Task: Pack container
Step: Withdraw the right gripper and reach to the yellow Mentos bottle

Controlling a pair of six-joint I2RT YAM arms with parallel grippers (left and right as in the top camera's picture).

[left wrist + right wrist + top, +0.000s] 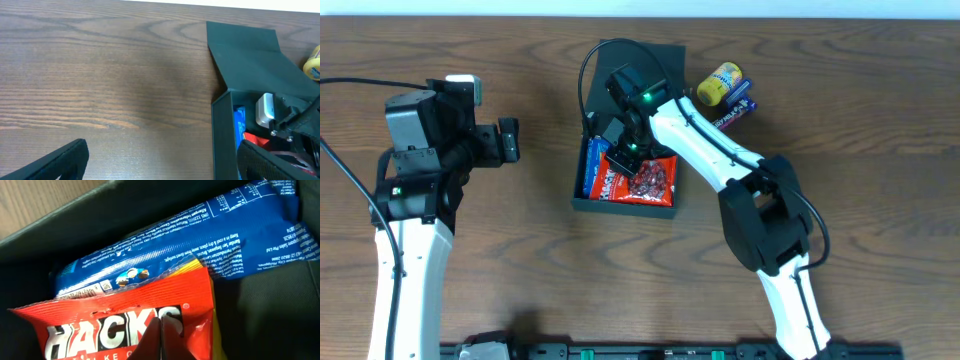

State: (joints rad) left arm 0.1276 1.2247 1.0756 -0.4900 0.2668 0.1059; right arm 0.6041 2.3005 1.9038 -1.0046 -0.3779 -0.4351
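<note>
- Two snack packets, a red foil packet (645,180) printed "HACKS" and a blue plastic packet (593,168), are laid inside the dark teal-black rectangular cardboard container (620,205), which is set on the brown wooden table (540,260) with its flap lid (670,58) folded back.
- The right gripper (161,330) is lowered into the container, fingers pressed together at the red foil packet; perhaps foil is pinched.
- The left gripper (510,140) is held well left of it, jaws spread wide.

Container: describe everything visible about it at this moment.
The container is a dark, matte, cardboard-looking rectangular box standing on the wooden table, its hinged lid folded open at the far side. Inside lie a blue packet along its left wall and a red packet. The shut right gripper reaches into it.
</note>
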